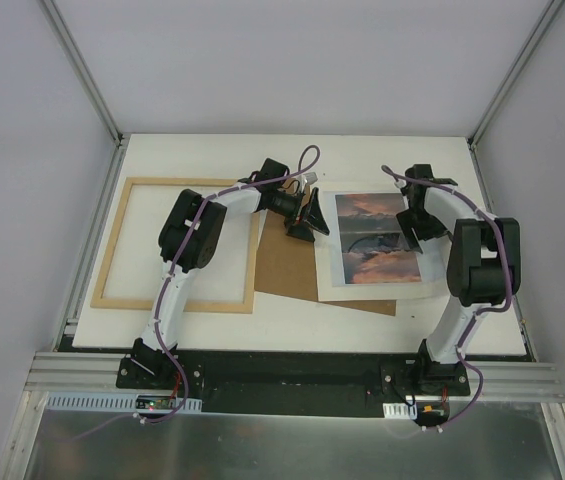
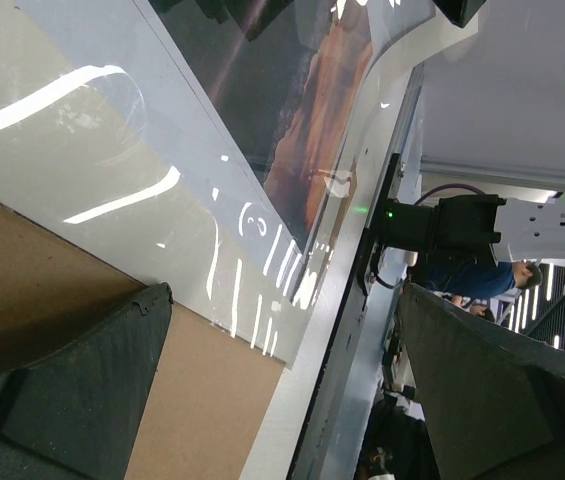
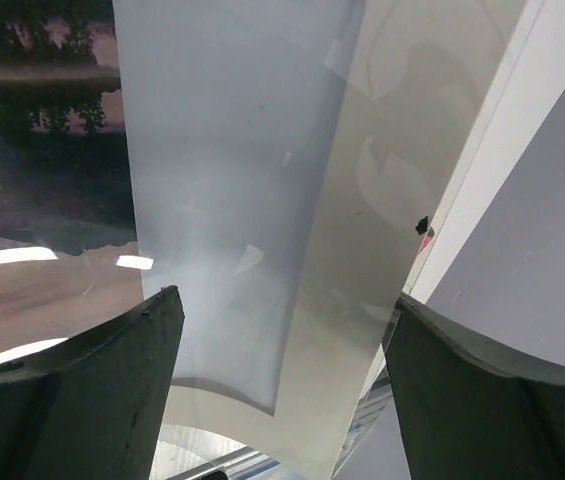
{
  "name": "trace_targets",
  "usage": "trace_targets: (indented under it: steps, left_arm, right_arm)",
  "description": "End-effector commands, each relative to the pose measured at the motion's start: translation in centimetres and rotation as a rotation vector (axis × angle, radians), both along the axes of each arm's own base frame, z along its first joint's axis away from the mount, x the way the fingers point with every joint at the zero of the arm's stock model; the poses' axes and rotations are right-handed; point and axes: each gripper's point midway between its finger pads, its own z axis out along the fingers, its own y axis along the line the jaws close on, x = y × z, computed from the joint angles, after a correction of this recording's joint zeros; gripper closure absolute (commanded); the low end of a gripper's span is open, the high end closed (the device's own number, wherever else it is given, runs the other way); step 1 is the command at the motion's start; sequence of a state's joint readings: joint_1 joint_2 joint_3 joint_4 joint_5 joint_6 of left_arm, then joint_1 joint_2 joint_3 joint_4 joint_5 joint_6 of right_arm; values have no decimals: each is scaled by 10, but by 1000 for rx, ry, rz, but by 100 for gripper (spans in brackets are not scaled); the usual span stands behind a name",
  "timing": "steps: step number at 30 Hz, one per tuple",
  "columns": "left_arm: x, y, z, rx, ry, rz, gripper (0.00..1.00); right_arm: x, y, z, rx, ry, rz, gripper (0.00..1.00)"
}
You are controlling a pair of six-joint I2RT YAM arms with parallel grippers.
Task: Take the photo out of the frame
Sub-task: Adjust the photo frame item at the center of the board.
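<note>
The photo (image 1: 377,238), a sunset print with a wide pale border, lies flat on the table right of centre, partly over a brown backing board (image 1: 287,262). The light wood frame (image 1: 112,243) lies at the left, away from the photo. My left gripper (image 1: 308,218) is open and empty over the photo's left edge. In the left wrist view the photo (image 2: 307,120) looks glossy and its fingers (image 2: 82,390) straddle board and border. My right gripper (image 1: 415,228) is open and empty over the photo's right part. In the right wrist view its fingers (image 3: 82,400) straddle the pale border (image 3: 232,200).
The white table (image 1: 412,320) ends at a metal rail along the near side. Grey walls close in the left, back and right. My left forearm crosses over the frame. The brown board (image 2: 202,400) sticks out from under the photo toward the near side.
</note>
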State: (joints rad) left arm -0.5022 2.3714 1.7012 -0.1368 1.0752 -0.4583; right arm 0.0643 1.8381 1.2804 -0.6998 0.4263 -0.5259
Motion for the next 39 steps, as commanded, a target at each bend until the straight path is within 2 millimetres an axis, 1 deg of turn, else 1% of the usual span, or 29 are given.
trace_targets:
  steps: [1, 4, 9, 14, 19, 26, 28, 31, 34, 35, 36, 37, 38, 39]
  left_arm:
    - [-27, 5, -64, 128, 93, -11, 1]
    - [-26, 4, -65, 128, 96, -9, 1]
    - [-26, 4, -65, 124, 98, -10, 1]
    - [-27, 4, -65, 124, 101, -10, 1]
    - [-27, 4, -65, 123, 103, -10, 1]
    - [-27, 4, -65, 122, 106, -9, 1]
    - [-27, 4, -65, 123, 108, -9, 1]
    - [-28, 4, -65, 122, 110, -10, 1]
    - [-29, 5, -65, 124, 108, -11, 1]
    - [-29, 5, -65, 123, 106, -11, 1]
    - [-30, 5, -65, 124, 106, -12, 1]
    - [-30, 6, -65, 124, 106, -12, 1]
    - [-30, 6, -66, 125, 109, -12, 1]
    - [-30, 6, -64, 124, 106, -10, 1]
  right_arm:
    - [-1, 15, -8, 8, 28, 52, 20]
    - [-1, 16, -9, 2, 31, 54, 19]
    - [-1, 16, -4, -29, 23, 67, 17]
    - [3, 15, 7, -70, -2, 83, 15]
    - [3, 17, 12, -91, -14, 92, 14]
    - [4, 19, 18, -94, -35, 92, 13]
    - [5, 20, 18, -74, -43, 86, 14]
    - [3, 24, 20, 46, -51, 39, 17]
    - [-3, 30, 15, 261, -33, -34, 26]
    - [-4, 39, 14, 351, -26, -44, 29]
    - [-6, 35, 12, 418, -22, -87, 34]
    - [-7, 42, 11, 521, -14, -108, 39]
    - [-8, 44, 11, 577, -5, -131, 42]
    - [-10, 41, 10, 621, -3, -166, 49]
